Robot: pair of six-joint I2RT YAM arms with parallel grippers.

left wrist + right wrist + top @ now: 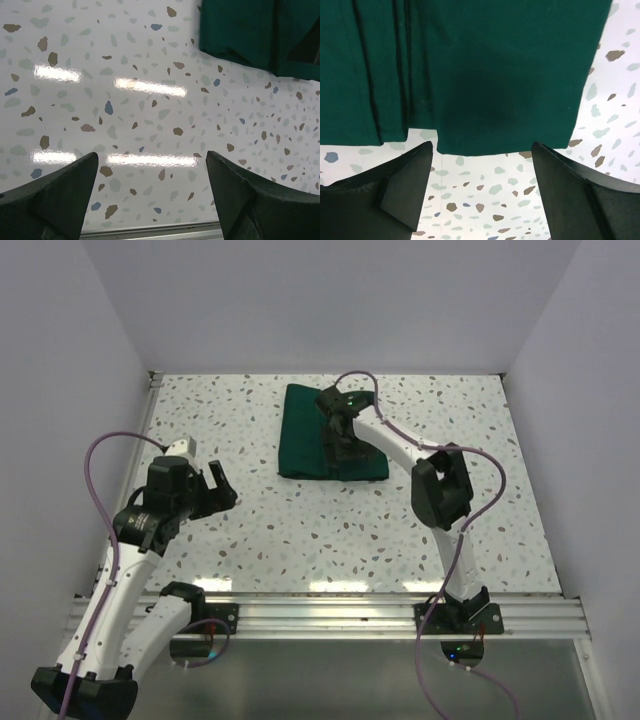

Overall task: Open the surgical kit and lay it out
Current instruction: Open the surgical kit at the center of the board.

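Observation:
The surgical kit is a folded dark green cloth wrap [310, 435] lying closed on the far middle of the speckled table. It fills the top of the right wrist view [485, 70] and shows at the top right of the left wrist view [250, 30]. My right gripper [343, 445] is open and hovers over the wrap's right part, near its front edge; it holds nothing [481, 160]. My left gripper [218, 490] is open and empty, well left and in front of the wrap [152, 165]. The steel tray and instruments are hidden.
The table [300, 530] is white with coloured specks, walled at the back and both sides. A metal rail [330, 615] runs along the near edge, also seen low in the left wrist view [150, 231]. Purple cables loop off both arms.

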